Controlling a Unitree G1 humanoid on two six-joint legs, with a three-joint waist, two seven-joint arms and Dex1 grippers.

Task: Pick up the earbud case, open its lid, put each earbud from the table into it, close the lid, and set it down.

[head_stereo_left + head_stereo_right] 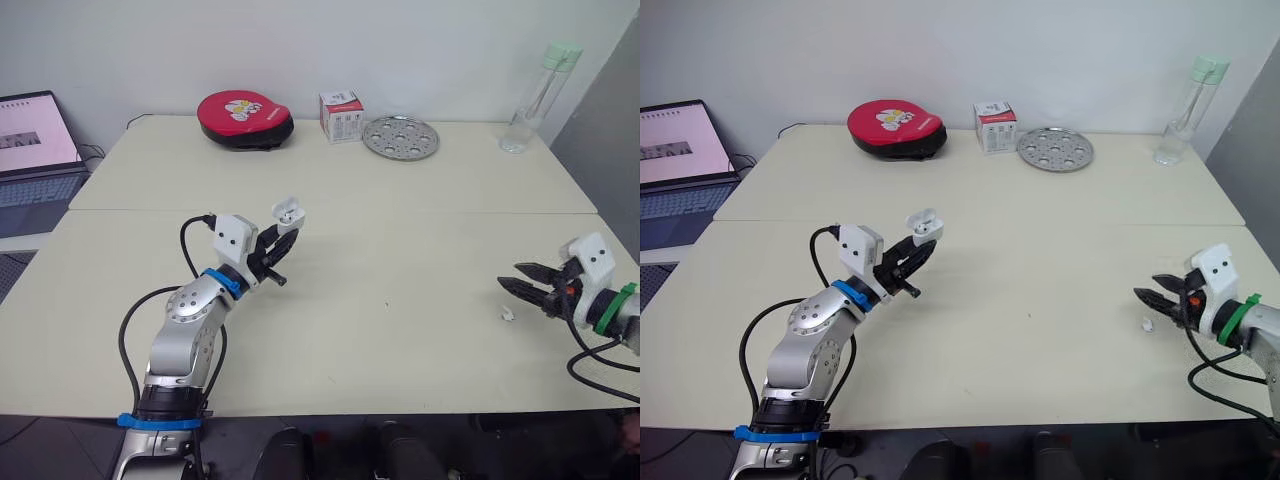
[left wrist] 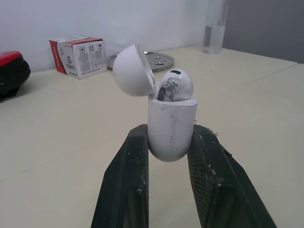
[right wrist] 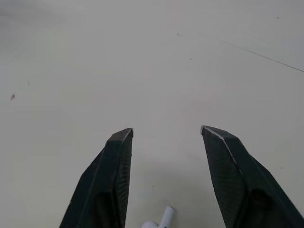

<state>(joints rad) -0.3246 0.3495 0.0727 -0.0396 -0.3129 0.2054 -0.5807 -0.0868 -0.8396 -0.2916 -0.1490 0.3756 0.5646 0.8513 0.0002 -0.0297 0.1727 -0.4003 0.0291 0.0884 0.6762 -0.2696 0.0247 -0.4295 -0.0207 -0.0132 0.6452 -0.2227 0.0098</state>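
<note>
Above the pale beige table [image 1: 400, 240], my left gripper [image 1: 284, 238] was clamped on the lower body of the small white rounded earbud case [image 2: 171, 128]. It held the case upright in the air with the domed lid [image 2: 132, 71] swung open. One white earbud [image 2: 175, 86], smudged dark, sat in the case.

Well to the right of the case, my right gripper [image 1: 510, 277] hung low, fingers spread wide with nothing between them. The second small white earbud [image 1: 507, 313] lay on the table just beside its tips.

I judged the step in hand to be fetching that second earbud. The next move called for drawing the right gripper back and down until the earbud lay between the fingers, pinching it gently, then carrying it across to the case.

Whether the case's other socket was free I could not tell, since the seated earbud hid it. From my right wrist the loose earbud was cut off at the edge, its orientation hard to make out.
</note>
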